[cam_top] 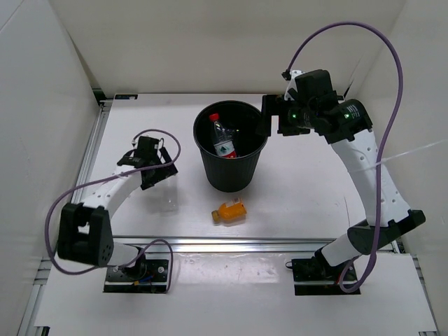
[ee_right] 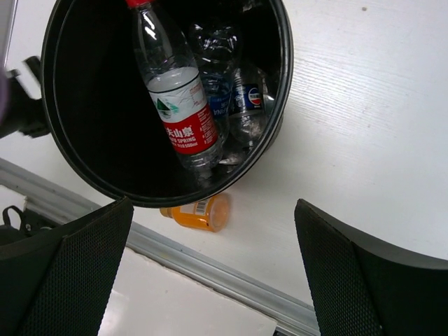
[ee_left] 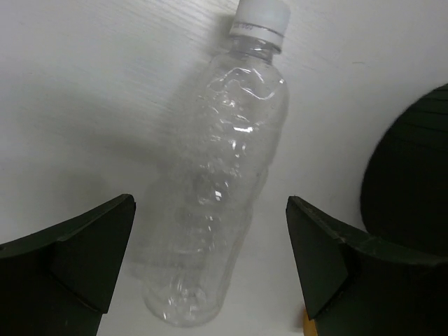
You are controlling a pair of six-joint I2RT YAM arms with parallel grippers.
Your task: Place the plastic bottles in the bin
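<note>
Best seen from the left wrist: the plain clear white-cap bottle (ee_left: 224, 196) lying on the white table (ee_left: 84, 84) between the wide-spread fingers of the left gripper (ee_left: 210, 210), touching neither, left of the bin (cam_top: 231, 175). Best seen from the right wrist, with the right gripper (ee_right: 213, 210) likewise spread and empty: inside the bin, the red-cap bottle (ee_right: 183, 119) labelled "SPRING" under Chinese characters, beside the blue-label bottle (ee_right: 250, 98) with a round red, white and blue emblem. Just near of the bin, on its side: the short orange bottle (cam_top: 229, 211), barcode showing, other print too small to read.
</note>
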